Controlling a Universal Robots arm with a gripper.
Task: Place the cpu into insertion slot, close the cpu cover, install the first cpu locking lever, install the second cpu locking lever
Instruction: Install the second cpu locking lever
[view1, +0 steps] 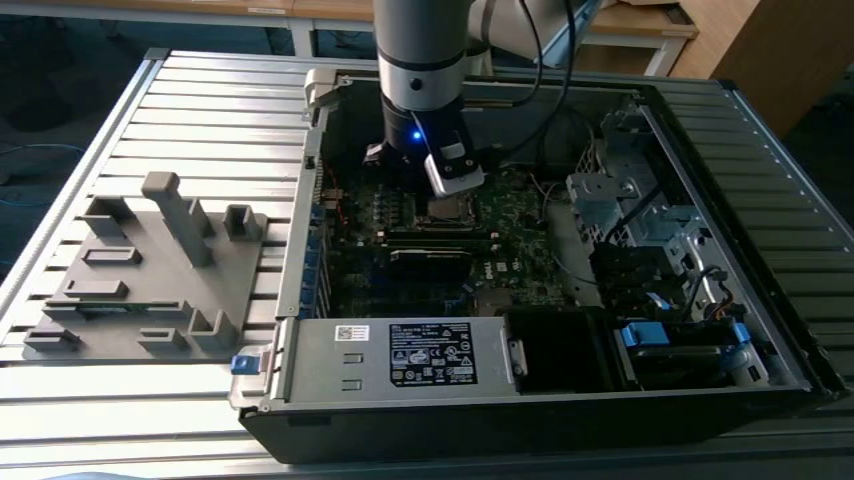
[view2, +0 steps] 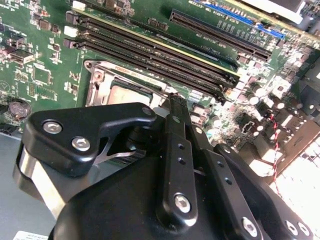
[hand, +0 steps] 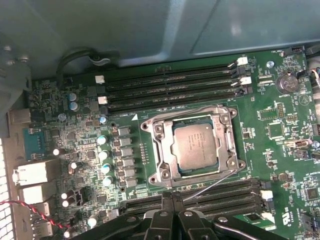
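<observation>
The cpu (hand: 194, 146) is already being held in its slot under the closed cover (hand: 165, 150). The gripper (hand: 172, 197), fingers clenched on nothing, is being kept just beside a lever (hand: 210, 186); latching seems in hand, calling for careful pressing.

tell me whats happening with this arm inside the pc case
A robot arm reaches into an open computer case, its gripper hovering over the motherboard's socket. The cpu already sits in the socket with the cpu cover closed around it. A thin wire locking lever beside the socket runs toward the gripper's fingertips, which look closed together.
</observation>
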